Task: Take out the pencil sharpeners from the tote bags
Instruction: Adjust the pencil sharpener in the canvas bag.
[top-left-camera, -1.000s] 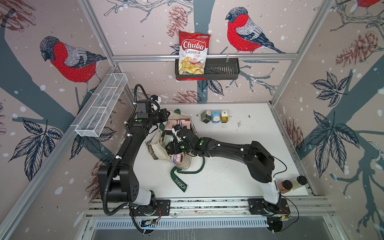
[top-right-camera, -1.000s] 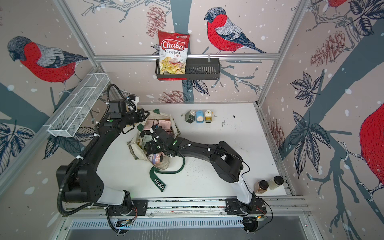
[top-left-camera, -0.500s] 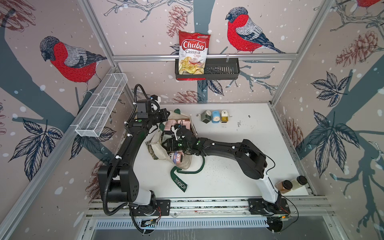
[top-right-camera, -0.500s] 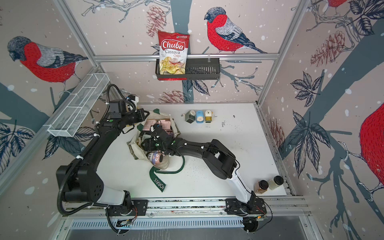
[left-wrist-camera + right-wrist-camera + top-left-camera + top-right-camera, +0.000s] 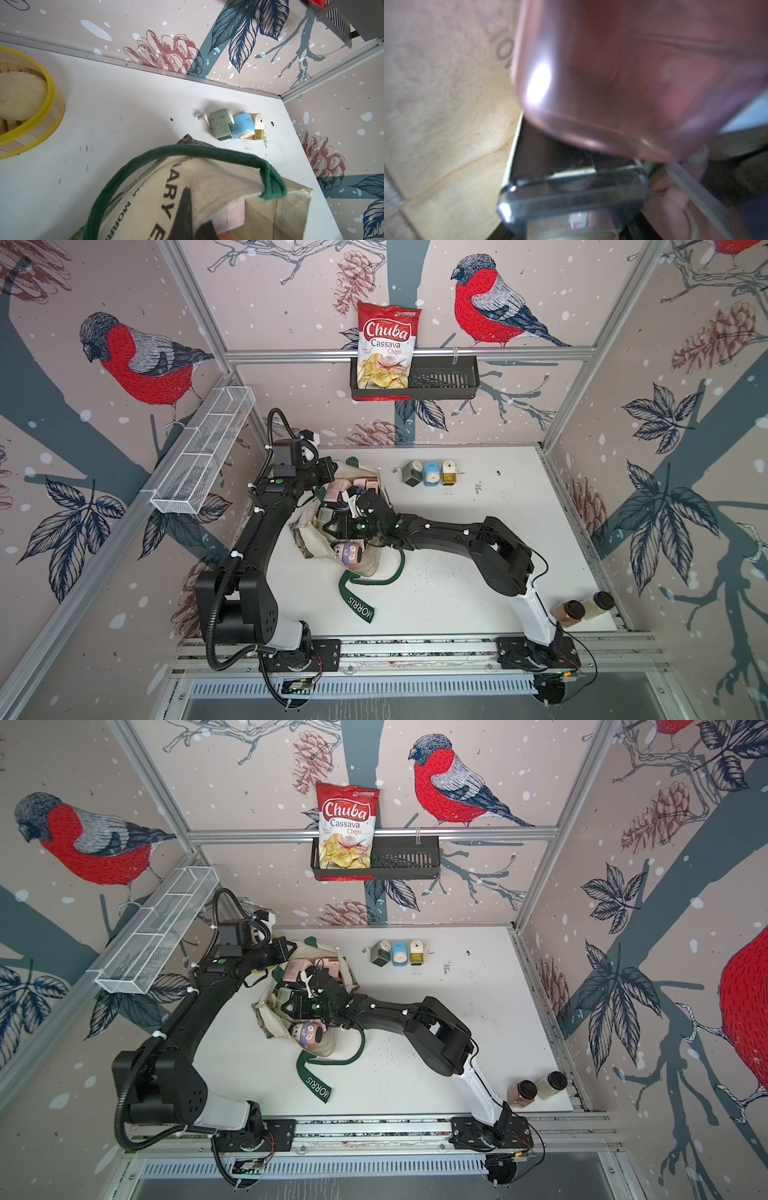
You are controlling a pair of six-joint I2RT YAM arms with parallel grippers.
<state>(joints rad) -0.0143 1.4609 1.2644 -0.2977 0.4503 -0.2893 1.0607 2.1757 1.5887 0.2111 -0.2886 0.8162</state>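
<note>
- Currently the left gripper (image 5: 333, 473) is clamped closed on the far rim of the tote bag (image 5: 369, 567), which lies slumped with its mouth open.
- The right gripper (image 5: 330, 526) reaches into the bag's mouth. Its blurred wrist view shows a pink sharpener (image 5: 623, 72) up close, but whether the jaws grip it cannot be told.
- Pink sharpeners (image 5: 337, 492) sit inside the bag, and a lilac sharpener (image 5: 348, 552) lies at its near side.
- A green sharpener (image 5: 412, 473), a blue sharpener (image 5: 431, 473) and a cream sharpener (image 5: 448, 472) stand in a row to the right of the bag, near its far end.
</note>
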